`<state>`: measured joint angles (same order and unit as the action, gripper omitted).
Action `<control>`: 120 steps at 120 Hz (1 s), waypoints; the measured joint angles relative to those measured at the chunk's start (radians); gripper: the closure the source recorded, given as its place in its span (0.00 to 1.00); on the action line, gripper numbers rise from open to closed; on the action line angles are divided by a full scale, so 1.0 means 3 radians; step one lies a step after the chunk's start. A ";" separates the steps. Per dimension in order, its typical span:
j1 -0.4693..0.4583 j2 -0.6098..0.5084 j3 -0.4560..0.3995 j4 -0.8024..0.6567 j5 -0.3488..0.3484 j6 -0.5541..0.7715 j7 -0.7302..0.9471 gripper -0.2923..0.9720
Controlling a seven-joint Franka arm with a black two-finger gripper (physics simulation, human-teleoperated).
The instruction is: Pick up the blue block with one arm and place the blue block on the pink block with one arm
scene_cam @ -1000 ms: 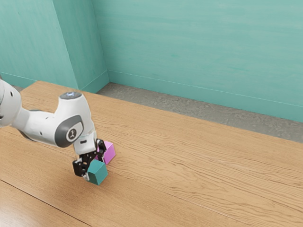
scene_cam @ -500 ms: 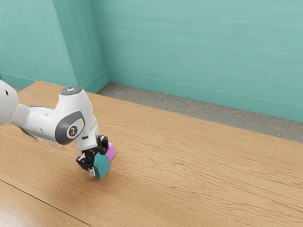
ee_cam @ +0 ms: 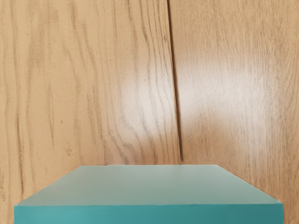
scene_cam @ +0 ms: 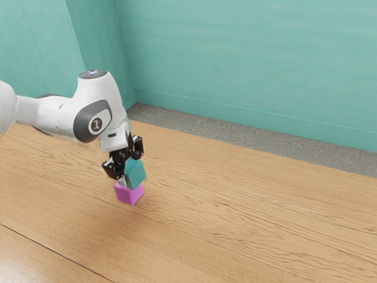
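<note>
So you had the end effector (scene_cam: pixel 131 169) pinching the blue block (scene_cam: pixel 136 173) from both sides, right over the pink block (scene_cam: pixel 128 194) sitting on the desk (scene_cam: pixel 247 224). Honestly couldn't tell if the two blocks were touching or just barely apart.

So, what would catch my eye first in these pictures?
The white arm reaches in from the exterior view's left, its black pincer gripping a blue block right over a pink block on the wooden table. Teal walls stand behind.
</note>
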<state>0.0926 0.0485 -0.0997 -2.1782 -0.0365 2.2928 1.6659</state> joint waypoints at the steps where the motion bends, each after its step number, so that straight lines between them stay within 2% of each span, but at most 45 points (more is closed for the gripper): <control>1: 0.0012 0.0013 0.0000 0.0019 0.0000 -0.0016 0.0001 0.47; 18: 0.0415 0.0242 0.0001 0.0265 -0.0003 -0.0256 0.0035 0.47; 25: 0.0494 0.0320 0.0001 0.0342 -0.0004 -0.0328 0.0056 0.47; 74: 0.0437 0.0685 -0.0019 0.0695 0.0006 -0.0538 0.0182 0.46; 111: 0.0426 0.0723 -0.0081 0.0758 -0.0003 -0.0564 0.0235 0.46; 120: 0.0424 0.0736 -0.0085 0.0759 0.0003 -0.0570 0.0243 0.42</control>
<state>0.2196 0.2694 -0.1252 -1.9505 -0.0355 2.1217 1.7388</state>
